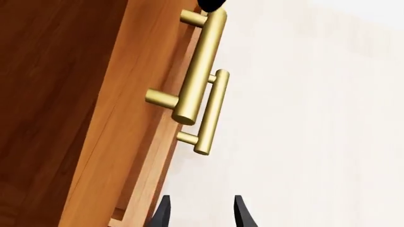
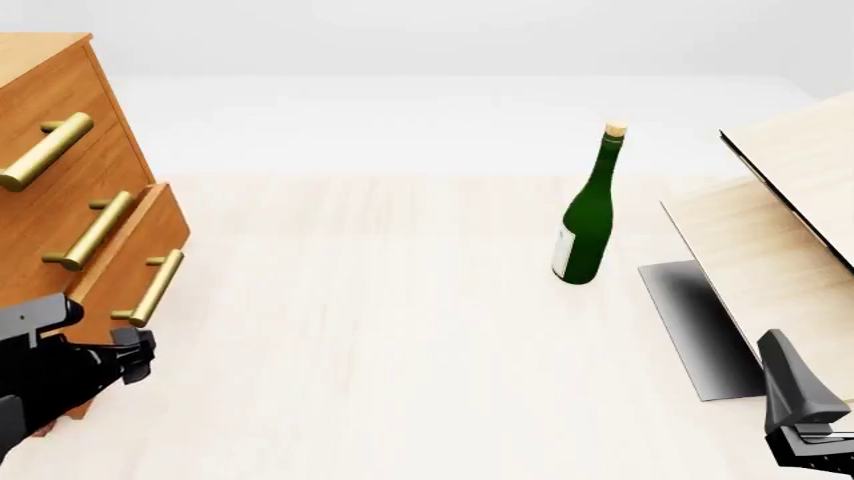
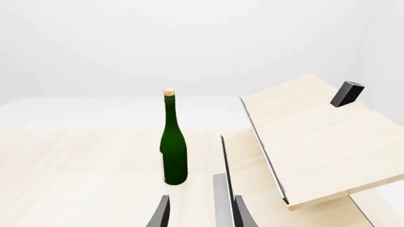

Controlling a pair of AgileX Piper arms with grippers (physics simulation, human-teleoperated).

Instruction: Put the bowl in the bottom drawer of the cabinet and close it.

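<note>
Cabinet [image 2: 54, 150]: you see it at the left edge of the front view, standing on the bench [image 2: 374, 330], its drawer fronts turned toward the middle of the bench; orange-brown wood grain, three brass bar handles stepping down its face.
Bottom drawer [image 2: 134, 265]: it stands proud of the two drawers above, pulled partway out toward the bench's centre; its brass handle [image 2: 156, 287] runs as a slanted bar across the front, long axis along the drawer's width.
Bowl: you cannot find it in any of the three views.
Hidden or cut off: the cabinet's left side runs out of frame; the drawer's lower corner sits behind your left arm, and its inside cannot be seen in the front view.
Left end effector [image 1: 202, 213]: close in front of the drawer's lower front; its two dark fingertips stand apart with pale bench between them, holding nothing.
Right end effector [image 3: 202, 213]: low at the right, fingertips parted and empty in the wrist view; in the front view only its dark body shows at the frame's corner.
Green bottle [image 2: 587, 220]: upright with a cork, well apart from the cabinet, near the pale wood panels [image 2: 787, 230] on the right.
</note>
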